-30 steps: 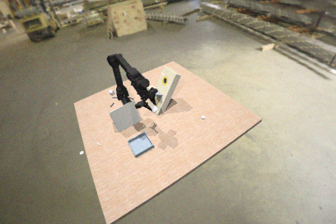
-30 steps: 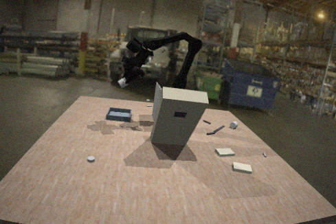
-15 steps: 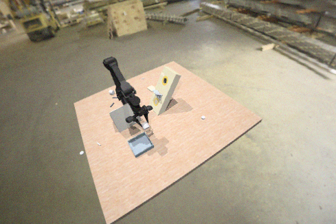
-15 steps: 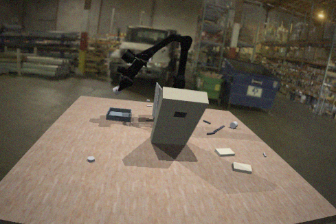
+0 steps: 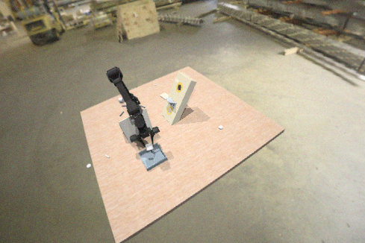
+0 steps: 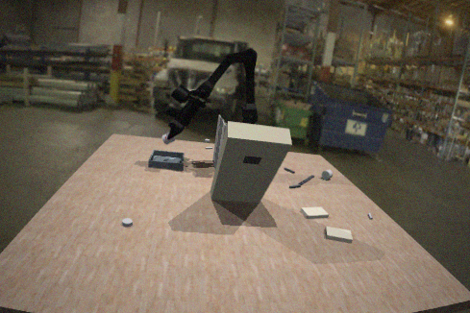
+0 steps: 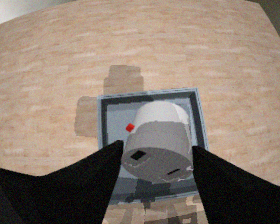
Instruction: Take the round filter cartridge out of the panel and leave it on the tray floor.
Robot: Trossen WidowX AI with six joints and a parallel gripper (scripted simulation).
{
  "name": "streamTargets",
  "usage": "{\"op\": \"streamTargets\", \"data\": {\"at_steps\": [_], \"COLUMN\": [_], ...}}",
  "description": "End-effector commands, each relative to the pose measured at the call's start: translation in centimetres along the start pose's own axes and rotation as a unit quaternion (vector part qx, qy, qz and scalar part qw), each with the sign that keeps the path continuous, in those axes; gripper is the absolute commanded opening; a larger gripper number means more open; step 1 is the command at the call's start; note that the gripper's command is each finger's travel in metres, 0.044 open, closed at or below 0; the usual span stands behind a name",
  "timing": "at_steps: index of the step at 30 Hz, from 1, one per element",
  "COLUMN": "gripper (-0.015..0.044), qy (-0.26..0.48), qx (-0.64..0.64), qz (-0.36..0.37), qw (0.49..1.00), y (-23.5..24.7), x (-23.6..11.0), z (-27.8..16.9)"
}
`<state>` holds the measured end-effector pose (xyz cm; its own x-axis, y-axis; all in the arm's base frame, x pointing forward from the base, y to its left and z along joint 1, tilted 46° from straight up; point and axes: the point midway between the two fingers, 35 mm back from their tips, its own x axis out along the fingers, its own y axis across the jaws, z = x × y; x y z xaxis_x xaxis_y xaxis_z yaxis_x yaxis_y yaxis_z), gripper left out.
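The round filter cartridge [image 7: 157, 137] [image 5: 149, 147] [image 6: 165, 139] is a pale grey cylinder with two narrow dark slots on its face. My gripper [image 7: 157, 149] [image 5: 148, 145] [image 6: 167, 136] is shut on it, one black finger on each side. It hangs in the air above the blue-grey tray [image 7: 151, 98] [image 5: 157, 161] [image 6: 165, 166], clear of the tray floor. In the wrist view the cartridge covers most of the tray's floor. The beige service panel [image 5: 183, 93] [image 6: 246, 178] stands tilted behind, apart from the arm.
A yellow-ringed hole [image 5: 169, 109] shows in the panel's face. A grey upright plate [image 5: 128, 128] stands by the arm's base. Small white discs [image 5: 220, 127] [image 6: 127, 222], two flat beige blocks [image 6: 314, 211] [image 6: 338, 233] and dark rods [image 6: 302, 181] lie on the board.
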<state>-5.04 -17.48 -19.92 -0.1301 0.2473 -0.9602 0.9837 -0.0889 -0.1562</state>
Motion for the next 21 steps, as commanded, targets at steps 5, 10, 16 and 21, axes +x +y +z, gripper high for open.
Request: {"op": "streamTargets", "data": {"at_steps": [5, 10, 16, 21], "gripper": [0.0000, 0.0000, 0.0000, 0.0000], "qy": [-0.003, -0.003, -0.003, -0.003], "qx": [0.011, 0.011, 0.011, 0.011], "qz": [-0.007, -0.007, -0.008, -0.008], "qw": [1.000, 1.000, 1.000, 1.000], "y": [-0.5, -0.5, -0.5, -0.5], "x": [1.0, 2.7, 4.6, 6.0], "z": [-0.5, -1.2, -2.4, -3.4]}}
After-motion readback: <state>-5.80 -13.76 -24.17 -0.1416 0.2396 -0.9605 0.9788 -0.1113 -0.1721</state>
